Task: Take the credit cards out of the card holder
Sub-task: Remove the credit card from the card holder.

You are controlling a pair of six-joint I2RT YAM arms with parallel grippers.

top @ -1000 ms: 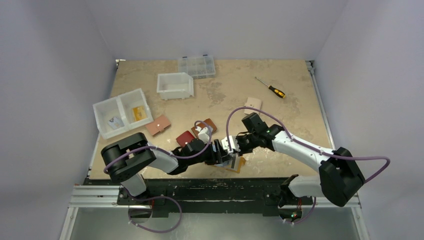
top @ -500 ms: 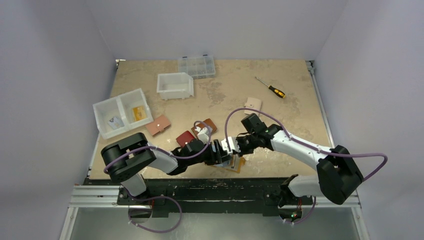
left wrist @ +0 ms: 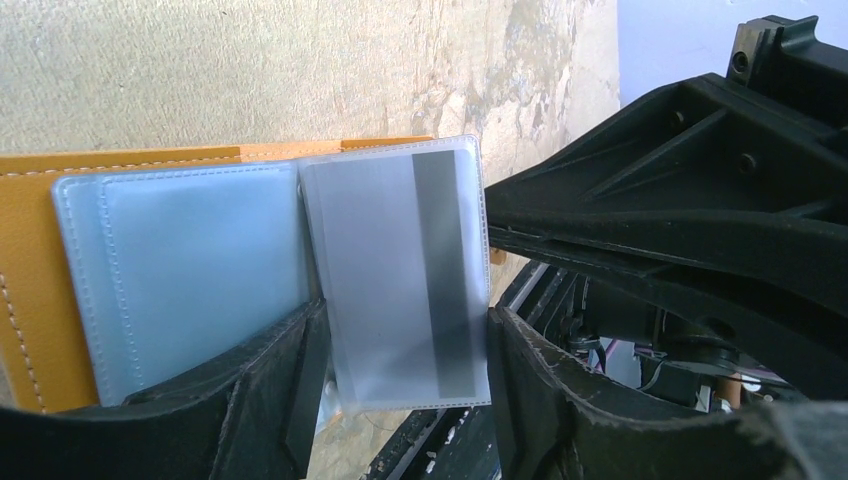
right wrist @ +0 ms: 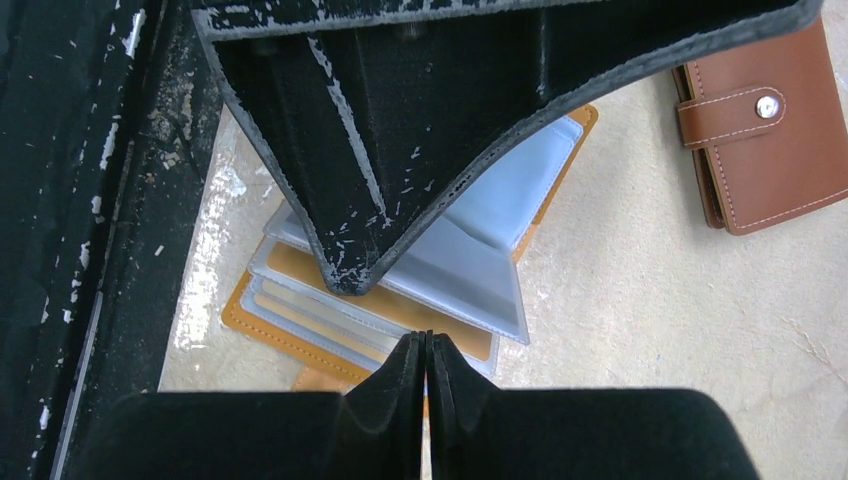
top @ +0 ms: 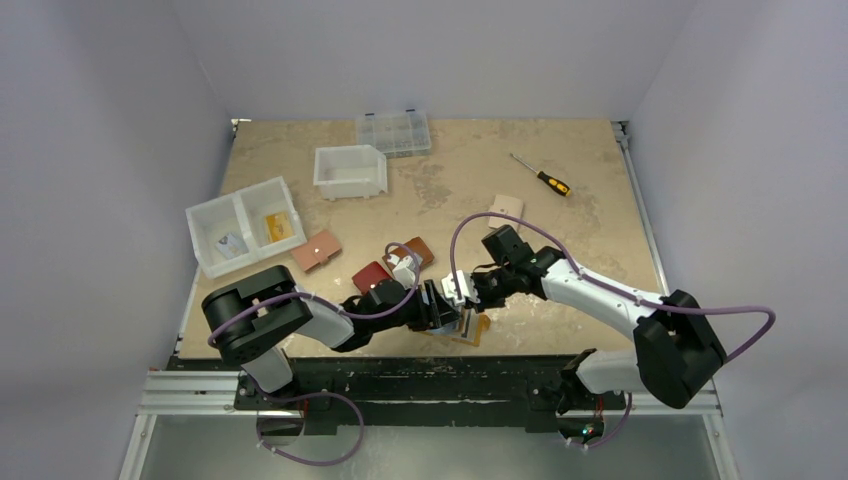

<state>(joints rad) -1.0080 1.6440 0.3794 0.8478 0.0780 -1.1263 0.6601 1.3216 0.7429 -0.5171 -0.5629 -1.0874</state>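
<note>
Drifted slightly leftward since a second ago with left gripper (top: 438, 305) and right gripper (top: 463, 294), now meeting over the small mustard-yellow leather folding card holder (top: 476, 329), lying open and flat at the near edge of the mottled beige table (top: 440, 190), close to the dark red wallet (top: 370, 276) and the brown snap-tab wallet (right wrist: 765, 130). Has the left jaws spread wide, straddling a clear plastic sleeve (left wrist: 340, 270) with a greyish, dark-striped credit card (left wrist: 440, 270) inside, next to a light blue sleeve (left wrist: 190, 270) of the holder. Has the right fingers (right wrist: 385, 400) clenched tip to tip just above the fanned sleeves; cannot tell about any thin thing pinched between.
</note>
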